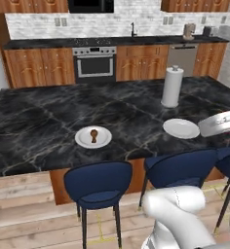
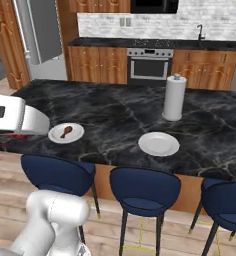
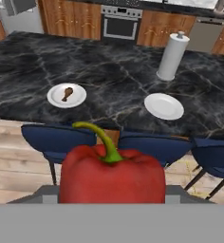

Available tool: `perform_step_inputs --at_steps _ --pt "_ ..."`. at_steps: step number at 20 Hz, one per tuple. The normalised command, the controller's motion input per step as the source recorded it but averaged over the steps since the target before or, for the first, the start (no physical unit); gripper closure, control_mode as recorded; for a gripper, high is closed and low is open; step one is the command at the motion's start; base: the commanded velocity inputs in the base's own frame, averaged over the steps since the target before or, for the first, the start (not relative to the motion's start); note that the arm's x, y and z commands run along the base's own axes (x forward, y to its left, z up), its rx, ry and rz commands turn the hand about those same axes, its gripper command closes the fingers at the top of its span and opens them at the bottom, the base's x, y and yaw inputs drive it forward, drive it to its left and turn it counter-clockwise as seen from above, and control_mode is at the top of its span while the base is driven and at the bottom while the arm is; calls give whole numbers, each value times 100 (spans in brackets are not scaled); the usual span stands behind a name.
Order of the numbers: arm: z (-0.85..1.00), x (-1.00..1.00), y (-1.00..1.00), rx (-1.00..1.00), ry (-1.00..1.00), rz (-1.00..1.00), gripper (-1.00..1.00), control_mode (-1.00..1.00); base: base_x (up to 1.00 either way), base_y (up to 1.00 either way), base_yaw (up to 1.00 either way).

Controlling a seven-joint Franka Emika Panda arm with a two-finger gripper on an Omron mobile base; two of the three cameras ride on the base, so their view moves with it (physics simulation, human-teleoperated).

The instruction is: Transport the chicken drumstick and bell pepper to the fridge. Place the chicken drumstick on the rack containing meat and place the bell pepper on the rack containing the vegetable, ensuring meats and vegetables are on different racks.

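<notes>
So the two-finger gripper (image 3: pixel 112 197) is pinching the glossy red bell pepper (image 3: pixel 112 175) with its curved green stem pointing up. In the hand view the pepper is sitting right at the bottom middle, big and close, with grey bits of the fingers peeking out on both sides of it, so the jaws are standing fairly wide, closed on the pepper's flanks.

The hand is hanging back from the black marble island counter (image 1: pixel 63 116), out over the wooden floor on the stool side, and the hand camera is looking forward and down across the row of navy blue bar stools (image 3: pixel 57 137) at the countertop. The white arm is rising from the base, and its upper link is poking in at the right edge of the left base view and the left edge of the right base view, roughly level with the counter's near edge.

The small golden-brown chicken drumstick (image 1: pixel 93 135) is lying on the left white round plate (image 1: pixel 105 141), near the counter's front edge. A second white round plate (image 1: pixel 181 128) is sitting bare off to the right, well apart from the first. Behind that one the tall white paper towel roll (image 1: pixel 172 86) is standing upright.

The light-grey fridge (image 2: pixel 40 35) is showing at the far left of the right base view, beside the wooden cabinets.
</notes>
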Motion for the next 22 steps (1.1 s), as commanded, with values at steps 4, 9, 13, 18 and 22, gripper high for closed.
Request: perform_step_inputs --at_steps 4,9,13,18,22 --pt "0 0 0 0 0 0 100 100 -85 100 0" --pt "0 0 0 0 0 0 100 100 -6 100 0" --pt "0 0 0 0 0 0 100 100 2 100 0" --pt "0 0 0 0 0 0 100 100 57 100 0" --pt "0 0 0 0 0 0 100 100 52 100 0"
